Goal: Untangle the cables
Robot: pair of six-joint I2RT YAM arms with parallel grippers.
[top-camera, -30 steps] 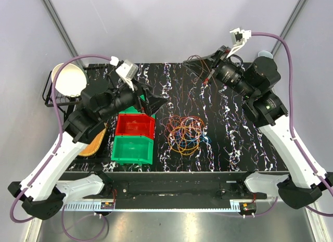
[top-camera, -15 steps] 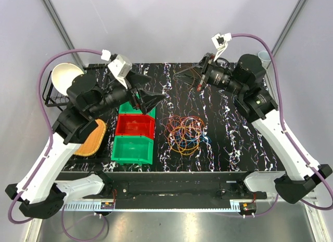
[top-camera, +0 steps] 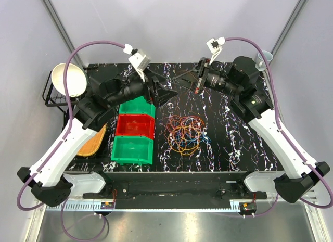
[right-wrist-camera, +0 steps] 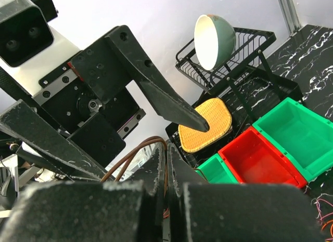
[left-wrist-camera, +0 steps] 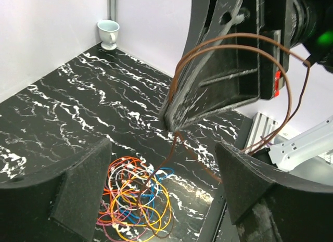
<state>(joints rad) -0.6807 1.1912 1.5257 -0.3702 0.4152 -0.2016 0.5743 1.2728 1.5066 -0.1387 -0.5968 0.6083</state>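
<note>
Cables [top-camera: 183, 134]: brown strand [left-wrist-camera: 237, 41] raised above pile, tail end hanging free over it.
My R gripper [right-wrist-camera: 165, 158] pinches strand; L gripper [top-camera: 166, 95] spread, empty. I'd grab nr pinch, pull slow.

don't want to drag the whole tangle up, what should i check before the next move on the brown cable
1. Right end effector shut on the brown cable: ok.
2. Left end effector open, ready for a second hold: ok.
3. Brown cable free of the cable pile: ok, its lower end hangs free above the tangle.
4. Brown cable lined up inside the left end effector's opening: cannot tell, depth is unclear in every view.
5. Bins out of the pile's way: ok, they sit apart on its left.
</note>
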